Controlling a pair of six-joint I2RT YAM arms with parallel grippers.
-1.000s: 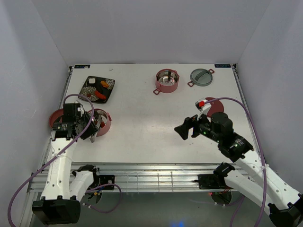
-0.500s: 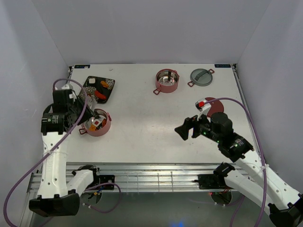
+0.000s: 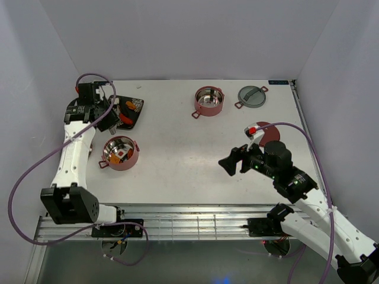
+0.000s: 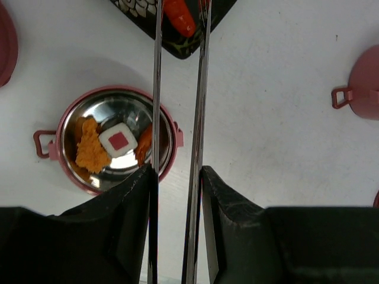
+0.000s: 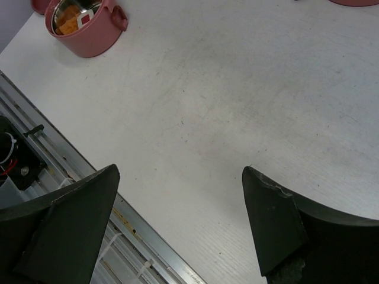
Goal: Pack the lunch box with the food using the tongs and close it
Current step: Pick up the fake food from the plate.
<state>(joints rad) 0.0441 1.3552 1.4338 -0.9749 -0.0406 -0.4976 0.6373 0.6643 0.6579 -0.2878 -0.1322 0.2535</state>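
Note:
Long silver tongs (image 4: 200, 89) run up between the fingers of my left gripper (image 4: 177, 171), which is shut on them; their two arms stand slightly apart. The tips reach out of frame over the dark patterned plate (image 4: 188, 47), beside a red-orange piece of food (image 4: 179, 16). In the top view the left gripper (image 3: 106, 116) hangs over that plate (image 3: 131, 110). One lunch box bowl (image 3: 120, 152) holds an orange piece (image 4: 90, 151), a white square with a red centre (image 4: 119, 141) and an orange-red piece (image 4: 144, 144). My right gripper (image 3: 228, 161) hovers open above bare table (image 5: 179, 171).
A second, empty bowl (image 3: 208, 100) and the grey metal lid (image 3: 251, 96) stand at the back. A flat red disc lid (image 3: 269, 131) lies partly behind the right arm. The front metal rail (image 5: 89, 195) runs below the right gripper.
My left arm has swung from over the near bowl back and up to the patterned plate, carrying the tongs. The bowl's food is now uncovered. The right arm has not moved.

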